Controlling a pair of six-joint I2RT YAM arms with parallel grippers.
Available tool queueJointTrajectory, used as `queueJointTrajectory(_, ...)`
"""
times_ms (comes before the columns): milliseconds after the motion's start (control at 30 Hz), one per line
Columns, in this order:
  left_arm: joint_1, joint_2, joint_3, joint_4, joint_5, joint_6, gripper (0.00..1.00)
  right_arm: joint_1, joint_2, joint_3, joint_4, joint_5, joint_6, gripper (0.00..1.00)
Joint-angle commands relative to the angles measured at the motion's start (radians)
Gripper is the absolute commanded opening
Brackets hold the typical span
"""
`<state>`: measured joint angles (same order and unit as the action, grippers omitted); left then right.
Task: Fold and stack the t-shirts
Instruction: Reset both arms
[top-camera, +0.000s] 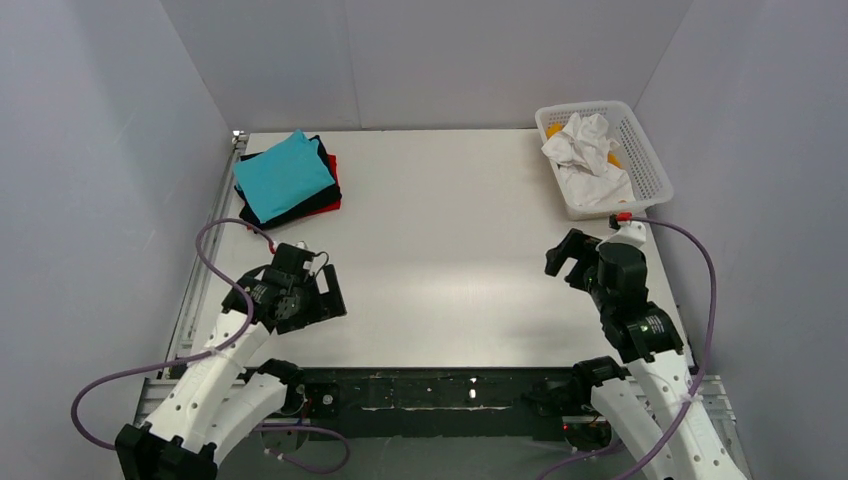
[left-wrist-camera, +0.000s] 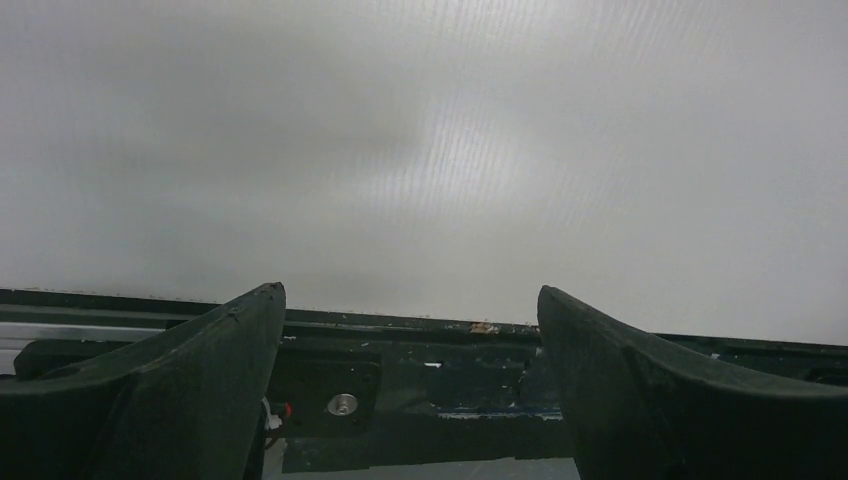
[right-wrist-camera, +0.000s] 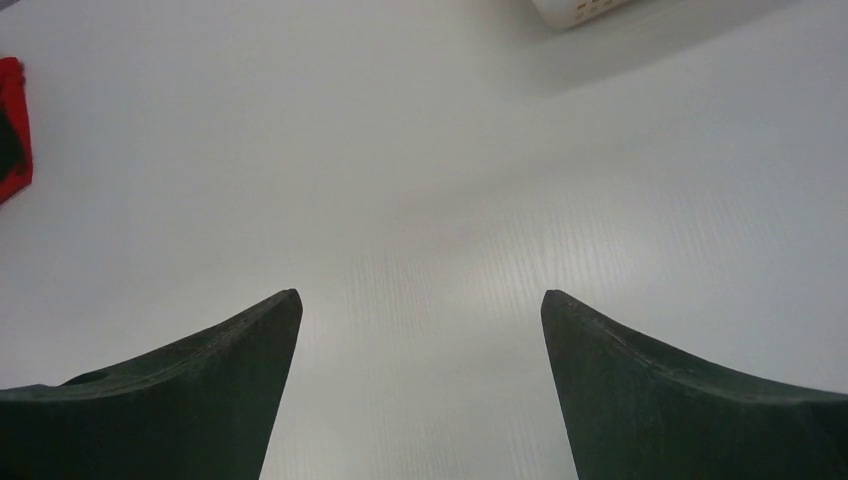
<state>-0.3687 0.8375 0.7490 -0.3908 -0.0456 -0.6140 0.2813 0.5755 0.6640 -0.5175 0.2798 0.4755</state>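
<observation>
From above, the turquoise t-shirt lies folded on the black t-shirt and the red t-shirt, well left of the basket across the bench. The left end effector and right end effector gape empty. In the left wrist view the fingers are spread. In the right wrist view the fingers are spread too, with the basket's corner beyond.

I see one white table, matte, with a faint ribbed texture in the wrist views. Two things sit on it.

At 10 o'clock, hard in the far-left corner, is a stack of folded t-shirts. A red layer and a black layer peek out below, and a turquoise layer lies skewed on top. I cannot tell which layer touches the surface.

At 2 o'clock, by the far-right edge, is a white mesh basket, well apart from the stack.
</observation>
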Motion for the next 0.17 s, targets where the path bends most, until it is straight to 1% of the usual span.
queueJointTrajectory(0, -0.005, -0.059, -0.017, -0.067, -0.087, -0.006, 0.98, -0.005, -0.071, -0.058, 0.096, -0.035, 0.009, 0.97)
queueJointTrajectory(133, -0.003, -0.060, 0.011, -0.106, -0.120, 0.010, 0.98, -0.005, -0.075, -0.057, 0.088, -0.033, 0.008, 0.97)
